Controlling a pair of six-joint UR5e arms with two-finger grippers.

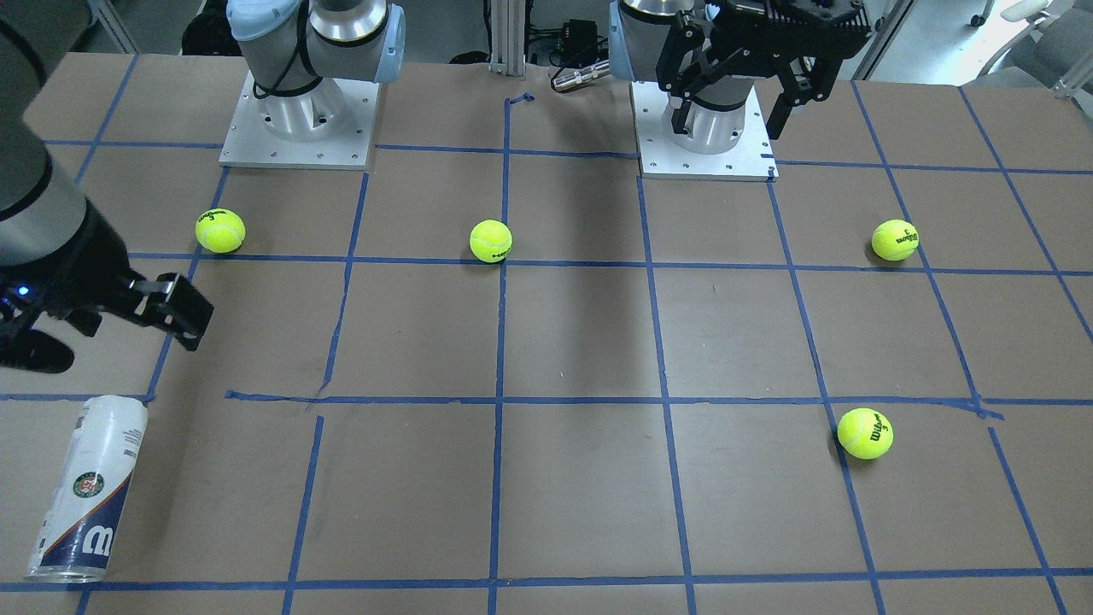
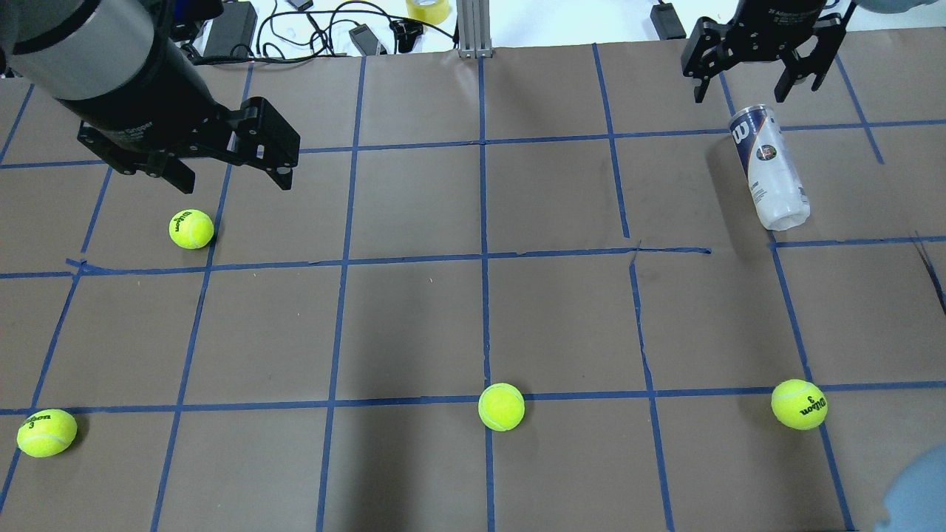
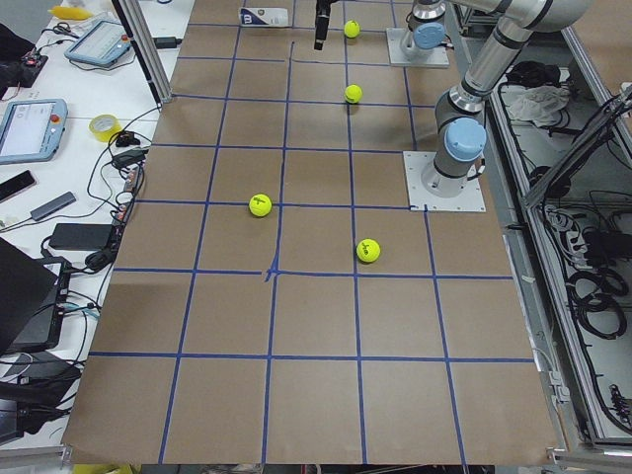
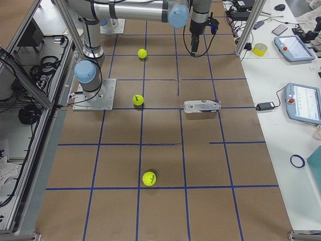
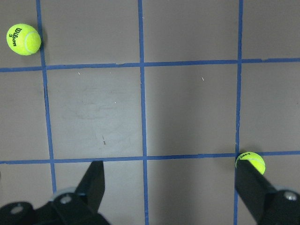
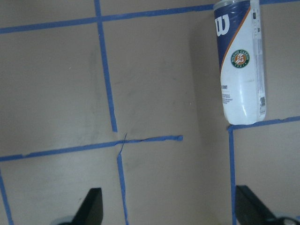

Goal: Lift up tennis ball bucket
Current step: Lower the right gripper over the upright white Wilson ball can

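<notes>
The tennis ball bucket (image 2: 768,166) is a slim clear can with a white label and a navy band with a "W". It lies on its side near the table's far right; it also shows in the front view (image 1: 84,491) and the right wrist view (image 6: 241,65). My right gripper (image 2: 739,94) is open and empty. It hangs in the air high above the table, nearer the can's white end, without touching it, as the front view (image 1: 111,337) also shows. My left gripper (image 2: 233,177) is open and empty, raised high over the left side, with its fingers (image 5: 93,183) spread.
Several yellow-green tennis balls lie loose on the brown, blue-taped table (image 2: 414,325): one below my left gripper (image 2: 191,228), and three along the near row, at the left (image 2: 46,432), the middle (image 2: 501,406) and the right (image 2: 799,404). Cables and a tape roll (image 2: 427,9) lie past the far edge.
</notes>
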